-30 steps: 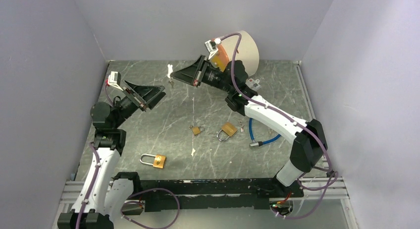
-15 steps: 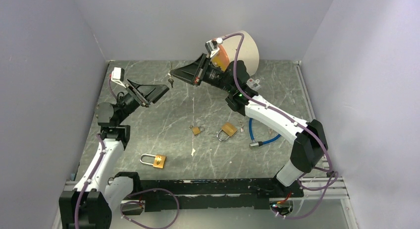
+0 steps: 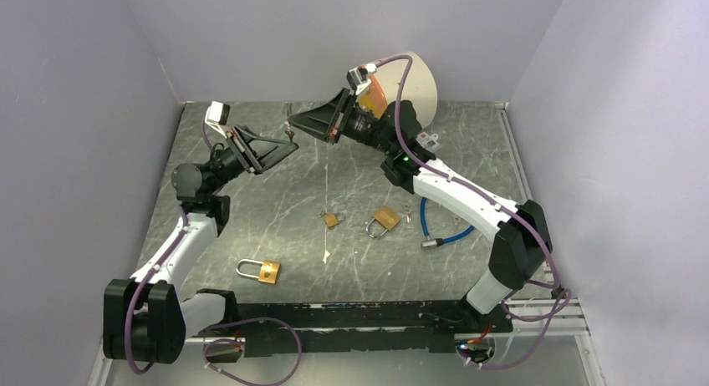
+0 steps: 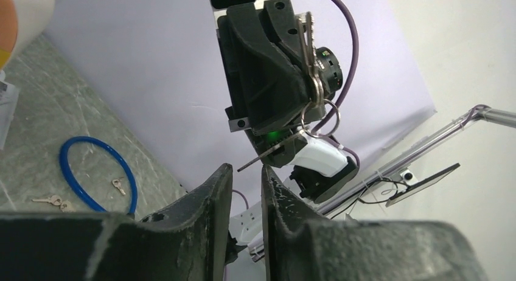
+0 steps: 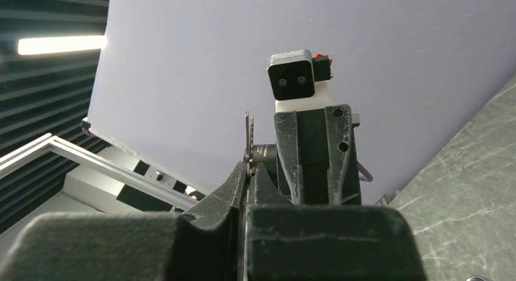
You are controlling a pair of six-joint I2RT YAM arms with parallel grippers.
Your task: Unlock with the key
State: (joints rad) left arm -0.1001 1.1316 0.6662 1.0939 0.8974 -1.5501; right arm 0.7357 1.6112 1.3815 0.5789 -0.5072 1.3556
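Closed-in cell. Plain pale lavender back wall (image 3: 276, 43) rises just beyond the right gripper (image 3: 294, 125). The left wall (image 3: 75, 135), same colour, stands out past the left gripper (image 3: 291, 147), and the right wall (image 3: 619, 152) is well off to the right gripper's far side. Under both grippers is the table (image 3: 251, 223), with a dark grey-green marbled top and thin white veins. A silver strip (image 3: 512, 144) runs along its right edge and an aluminium rail (image 3: 573, 326) along the near edge. Right wrist view, up past the gripper, over the wall top: dark slatted ceiling (image 5: 48, 13), one lit strip lamp (image 5: 61, 45), and a pale metal frame bar (image 5: 36, 150). Left wrist view, beyond the gripper: a bright white room wall (image 4: 474, 38).
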